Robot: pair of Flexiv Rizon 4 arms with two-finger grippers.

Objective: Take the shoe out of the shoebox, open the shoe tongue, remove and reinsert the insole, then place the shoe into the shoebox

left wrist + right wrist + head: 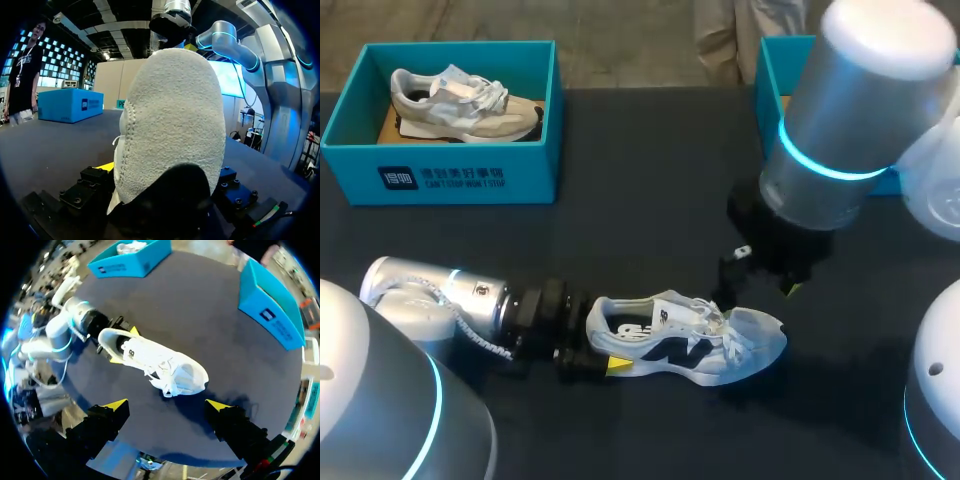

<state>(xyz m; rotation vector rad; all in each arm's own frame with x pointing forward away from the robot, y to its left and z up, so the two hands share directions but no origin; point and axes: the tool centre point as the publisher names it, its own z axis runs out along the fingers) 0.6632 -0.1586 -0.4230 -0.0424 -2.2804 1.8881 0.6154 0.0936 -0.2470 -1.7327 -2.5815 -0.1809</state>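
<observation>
Far left, back of the table (650, 180): an open blue shoebox (440, 180) with a beige shoe (460, 100) lying inside, toe toward the middle. It sits well apart from both arms.

Near left: our left arm (430, 295) lies low along the table. The left end effector (600, 340) is pinching the heel of the white shoe (690, 340), with one yellow tip on each side of the heel in the right wrist view. From the left wrist, the heel's pale fabric fills most of what lies ahead and hides the rest of the shoe.

Middle: the white shoe rests sole down on the table, outside any box. Its toe points right, its laces are loose and the dark side mark faces us.

Right of middle: our right arm (850, 110) comes down over the toe end. The right end effector (167, 405) hangs above the shoe with its fingers spread wide, touching nothing. The arm's large joint blocks part of the table behind it.

Far right, back: a second blue box (772, 70), mostly hidden behind that arm. We cannot tell what is in it.
</observation>
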